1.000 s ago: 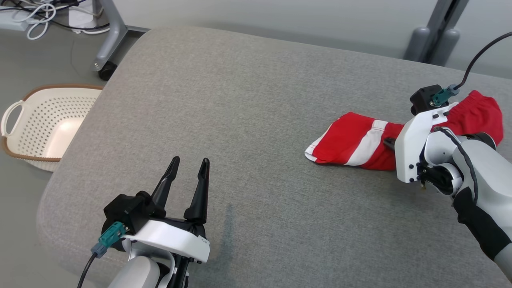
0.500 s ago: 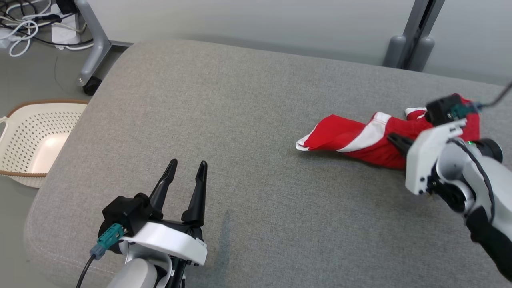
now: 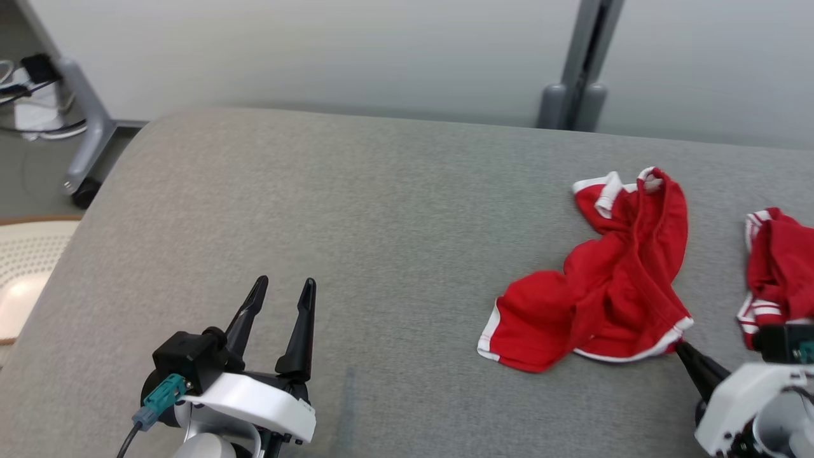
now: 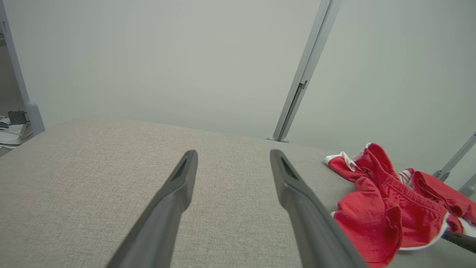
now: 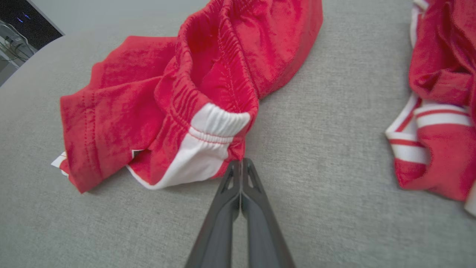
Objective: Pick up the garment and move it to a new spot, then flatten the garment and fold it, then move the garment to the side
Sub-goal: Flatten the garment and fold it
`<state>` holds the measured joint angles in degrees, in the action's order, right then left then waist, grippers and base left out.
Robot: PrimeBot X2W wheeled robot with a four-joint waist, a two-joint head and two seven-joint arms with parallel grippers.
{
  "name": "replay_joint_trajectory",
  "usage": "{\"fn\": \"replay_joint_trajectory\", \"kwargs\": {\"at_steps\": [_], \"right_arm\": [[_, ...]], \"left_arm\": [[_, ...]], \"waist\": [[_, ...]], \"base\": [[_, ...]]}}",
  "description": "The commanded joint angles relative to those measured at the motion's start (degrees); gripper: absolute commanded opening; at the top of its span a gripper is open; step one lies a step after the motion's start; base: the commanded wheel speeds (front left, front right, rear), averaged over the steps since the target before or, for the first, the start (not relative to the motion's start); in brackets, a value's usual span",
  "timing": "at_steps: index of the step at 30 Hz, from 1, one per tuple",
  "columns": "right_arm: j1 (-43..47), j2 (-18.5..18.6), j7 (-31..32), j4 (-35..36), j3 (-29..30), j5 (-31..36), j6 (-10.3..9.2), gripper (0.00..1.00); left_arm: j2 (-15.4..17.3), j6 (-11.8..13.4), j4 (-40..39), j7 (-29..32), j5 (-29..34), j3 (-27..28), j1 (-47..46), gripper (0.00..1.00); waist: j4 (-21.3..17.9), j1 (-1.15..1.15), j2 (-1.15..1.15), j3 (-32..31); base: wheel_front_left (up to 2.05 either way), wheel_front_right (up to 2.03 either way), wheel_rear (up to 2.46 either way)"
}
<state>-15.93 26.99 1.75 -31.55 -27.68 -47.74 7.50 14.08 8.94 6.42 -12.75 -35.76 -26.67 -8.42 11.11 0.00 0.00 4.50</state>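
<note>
**Right gripper on shorts corner, left gripper well off**

- The red shorts (image 3: 598, 280) are bunched on the right half of the grey surface (image 3: 356, 210). They are crumpled, not flattened.
- The right gripper (image 3: 682, 347) is pressed together at their near-right corner, by the white patch of the waistband (image 5: 219, 124). Cloth is drawn to a point at the tips, so a pinch is judged, though only the very edge is caught.
- From that gripper the shorts run ahead and to the left. The waistband runs away from the robot and the leg hems (image 3: 493, 334) are spread leftward, so the long axis is taken as a diagonal from near-left to far-right.
- The left gripper (image 3: 285, 282) is spread and empty, low on the left. It is well apart from the shorts, with bare surface between, and the shorts lie to its right.
- The right arm is clearly the nearer one.
- A second red garment (image 3: 779, 267) lies just right of the right gripper. It is near the shorts but not touching them.

Judgement:
- The relocation is probably near its end, and flattening is not yet begun.
- For spreading, a second corner is needed. The near-left hem is the natural target for the left gripper, and a long reach to the right is called for.
- A thin edge grip could be lost under a pull.
- The other garment could be snagged if the right arm is swung outward.
</note>
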Motion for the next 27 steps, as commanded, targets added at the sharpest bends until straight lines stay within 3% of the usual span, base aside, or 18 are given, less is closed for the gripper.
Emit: {"fn": "replay_joint_trajectory", "kwargs": {"at_steps": [1,6,7,8,9,14,21,27], "right_arm": [[2.3,-0.3,-0.6,1.2,1.9,0.9,-0.01,0.0],[10.3,-2.7,-0.9,5.9,9.1,2.8,-0.01,0.01],[11.6,-3.3,-0.2,6.7,10.3,3.5,0.0,0.39],[12.7,-3.9,0.3,7.6,11.5,4.1,0.0,0.92],[13.5,-4.8,0.8,8.7,12.4,4.6,0.0,1.0],[17.3,-7.7,3.8,14.0,16.6,7.9,0.0,1.0],[20.8,-10.3,2.5,24.4,22.6,12.0,0.0,1.0],[19.8,-14.1,0.4,30.0,26.5,15.8,0.0,1.0]], "left_arm": [[0.6,0.3,-0.5,0.2,0.1,0.3,0.6,1.0],[1.2,0.8,-1.4,0.9,0.1,0.1,1.1,1.0],[1.4,0.9,-1.5,0.9,0.1,0.1,1.2,1.0],[1.5,1.0,-1.7,1.1,0.1,0.1,1.4,1.0],[1.6,1.0,-1.8,1.3,0.1,0.0,1.6,1.0],[1.9,1.4,-2.3,1.7,0.1,-0.3,2.0,1.0],[2.1,1.0,-3.5,2.7,0.4,-1.5,1.6,1.0],[1.5,-5.4,-3.0,11.4,0.3,-10.2,-1.1,1.0]], "waist": [[-2.0,0.0,0.0,-1.0],[-4.5,0.0,0.0,-1.8],[-5.0,0.0,0.0,-1.9],[-5.4,0.0,0.0,-2.0],[-5.8,0.0,0.0,-2.1],[-7.5,0.0,0.0,-2.7],[-8.9,0.0,0.0,-3.6],[-10.4,0.0,0.0,-3.1]], "base": [[0.0,0.0,0.0],[0.0,0.0,0.0],[0.0,0.0,0.0],[0.0,0.0,0.0],[0.0,0.0,0.0],[0.0,0.0,0.0],[0.0,0.0,0.0],[0.0,0.0,0.0]]}}
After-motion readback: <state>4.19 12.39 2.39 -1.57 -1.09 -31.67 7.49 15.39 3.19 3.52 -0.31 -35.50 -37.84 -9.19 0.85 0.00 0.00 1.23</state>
